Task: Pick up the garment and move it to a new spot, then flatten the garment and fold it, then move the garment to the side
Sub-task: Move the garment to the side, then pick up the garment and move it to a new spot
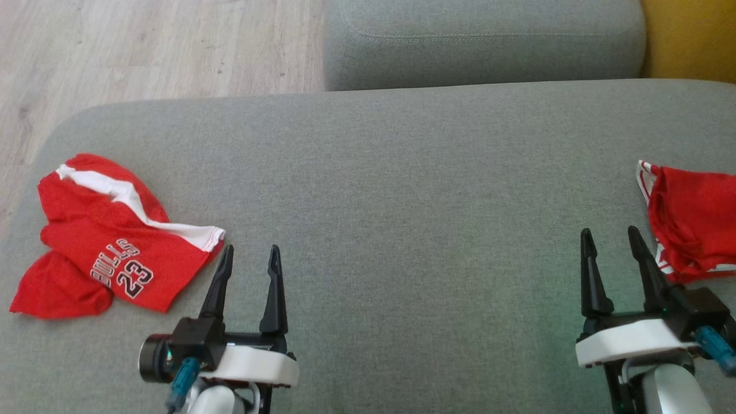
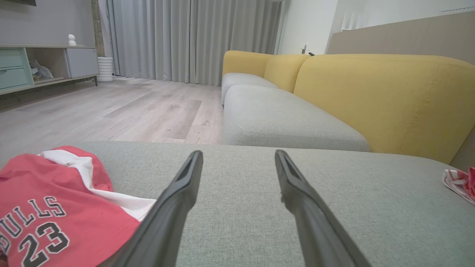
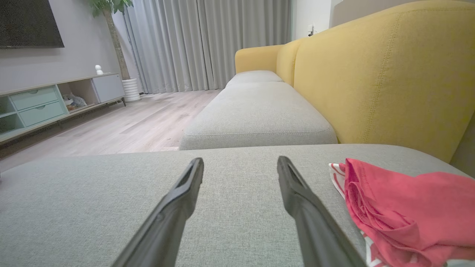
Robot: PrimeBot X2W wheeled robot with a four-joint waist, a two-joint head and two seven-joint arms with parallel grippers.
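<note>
Our left claw (image 1: 251, 248) hangs spread wide and empty, touching nothing we can see. Its tip is just beside the white hem of the red Bulls garment (image 1: 109, 241), which lies crumpled at the left end of the grey sofa cushion (image 1: 402, 190). Our right claw (image 1: 609, 230) is equally spread and empty, just beside a second red garment (image 1: 698, 224) at the right edge. Risks, we judge: going for the wrong piece; pinching only one bunched layer, so it drags or slips; cloth sliding off the cushion edge onto the floor (image 1: 144, 46).
</note>
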